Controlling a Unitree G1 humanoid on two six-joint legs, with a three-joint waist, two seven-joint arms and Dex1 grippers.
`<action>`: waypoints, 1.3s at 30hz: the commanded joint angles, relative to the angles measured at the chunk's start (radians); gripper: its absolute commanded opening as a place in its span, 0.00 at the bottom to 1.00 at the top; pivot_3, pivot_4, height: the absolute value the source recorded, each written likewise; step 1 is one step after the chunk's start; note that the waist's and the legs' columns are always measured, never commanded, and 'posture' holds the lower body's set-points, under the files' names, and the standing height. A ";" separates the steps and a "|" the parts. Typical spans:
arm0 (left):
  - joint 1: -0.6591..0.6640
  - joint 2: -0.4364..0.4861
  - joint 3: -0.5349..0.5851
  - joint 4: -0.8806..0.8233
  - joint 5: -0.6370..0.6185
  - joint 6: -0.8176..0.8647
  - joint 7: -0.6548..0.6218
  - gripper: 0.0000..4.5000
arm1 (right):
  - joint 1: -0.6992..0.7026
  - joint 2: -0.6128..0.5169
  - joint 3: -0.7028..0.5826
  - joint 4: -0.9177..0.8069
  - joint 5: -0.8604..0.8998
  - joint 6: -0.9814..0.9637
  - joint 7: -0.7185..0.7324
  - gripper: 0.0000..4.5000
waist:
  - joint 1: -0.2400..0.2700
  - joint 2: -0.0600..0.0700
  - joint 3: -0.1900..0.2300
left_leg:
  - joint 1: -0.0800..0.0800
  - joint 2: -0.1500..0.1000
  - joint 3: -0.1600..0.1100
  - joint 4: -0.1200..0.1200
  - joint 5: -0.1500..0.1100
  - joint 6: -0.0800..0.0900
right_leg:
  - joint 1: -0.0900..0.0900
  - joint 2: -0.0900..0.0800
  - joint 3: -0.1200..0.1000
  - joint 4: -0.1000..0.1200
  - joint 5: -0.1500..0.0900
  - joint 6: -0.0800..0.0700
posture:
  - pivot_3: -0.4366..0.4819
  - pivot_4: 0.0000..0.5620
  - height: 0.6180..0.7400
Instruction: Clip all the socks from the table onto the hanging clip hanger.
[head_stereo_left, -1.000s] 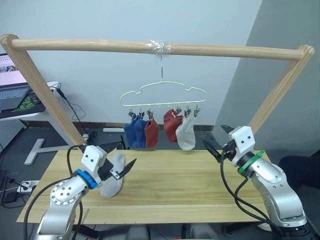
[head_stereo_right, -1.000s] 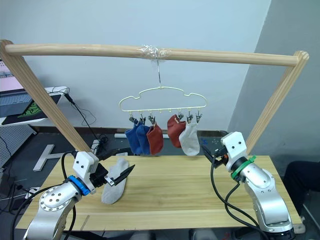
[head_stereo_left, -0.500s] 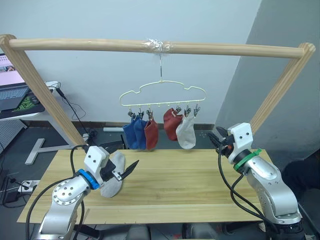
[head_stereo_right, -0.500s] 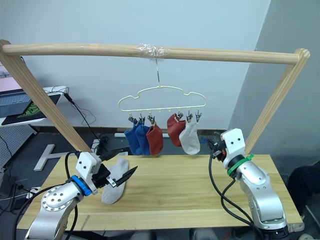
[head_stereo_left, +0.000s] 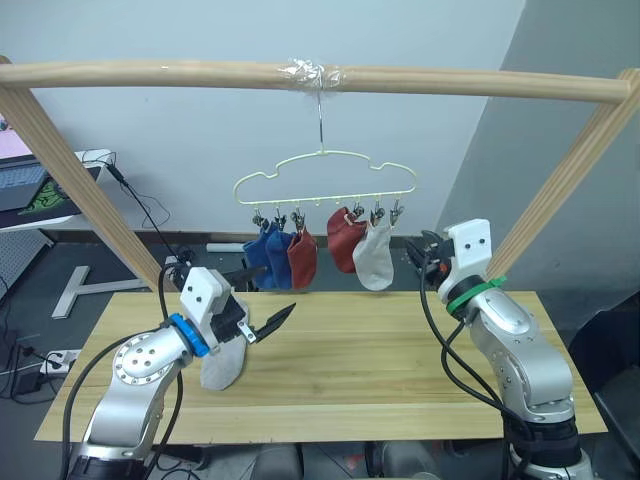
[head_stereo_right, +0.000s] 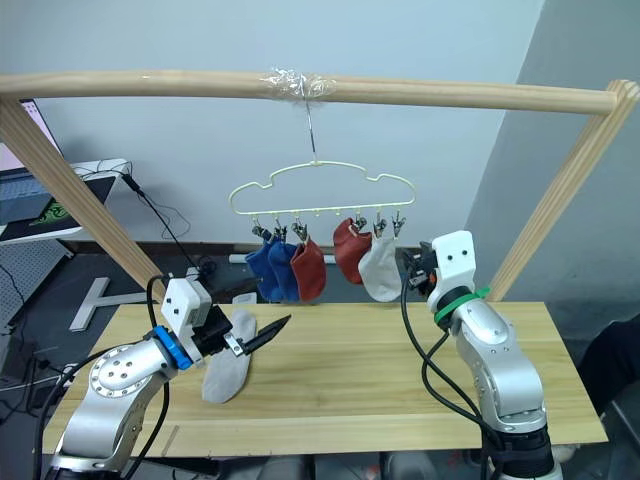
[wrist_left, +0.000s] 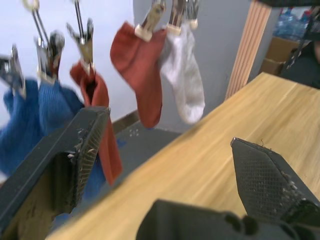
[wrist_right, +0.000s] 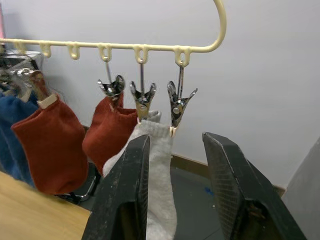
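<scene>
High in the middle of the frame, the pale yellow clip hanger (head_stereo_left: 325, 176) hangs by its metal hook from a thick wooden bar (head_stereo_left: 320, 78). Five socks are clipped along its row of silver clips: two blue socks (head_stereo_left: 266, 258), a rust red sock (head_stereo_left: 302, 262), another rust red sock (head_stereo_left: 346, 240) and a light grey sock (head_stereo_left: 375, 256). The last clip (wrist_right: 179, 105), just right of the hanging grey sock, holds nothing.

Down at the lower left, one more light grey sock (head_stereo_left: 224, 362) lies flat on the wooden table (head_stereo_left: 380, 370). The left gripper (head_stereo_left: 262, 298) is raised well above the table with its two black fingers spread wide apart and nothing between them.

At the right of the frame, the right gripper (head_stereo_right: 408, 268) is raised close beside the hanging grey sock. Its fingers (wrist_right: 227, 175) stand a little apart and grip nothing, with the grey sock seen between them.
</scene>
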 joint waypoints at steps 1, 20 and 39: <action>-0.044 0.014 -0.002 -0.024 -0.023 0.004 -0.020 1.00 | -0.046 0.038 -0.004 -0.002 -0.010 0.010 -0.046 0.38 | -0.001 0.001 0.007 | -0.001 0.000 0.000 0.000 0.000 0.000 | 0.000 0.000 0.000 0.000 0.000 0.000 | 0.50 0.30 0.67; -0.161 0.009 -0.031 -0.089 -0.037 0.124 -0.011 1.00 | -0.175 0.138 -0.002 0.109 -0.025 -0.004 -0.115 0.74 | -0.003 0.001 0.059 | -0.015 0.000 -0.003 -0.001 0.000 0.001 | -0.012 0.000 -0.002 -0.003 0.002 0.006 | 0.51 0.36 0.67; -0.108 0.039 -0.014 -0.170 -0.056 0.215 -0.011 1.00 | -0.059 -0.001 0.037 -0.035 -0.018 0.054 -0.015 0.74 | -0.002 0.001 0.061 | -0.016 0.000 -0.003 -0.002 -0.001 0.000 | -0.013 0.000 -0.002 -0.004 0.002 0.007 | 0.51 0.33 0.67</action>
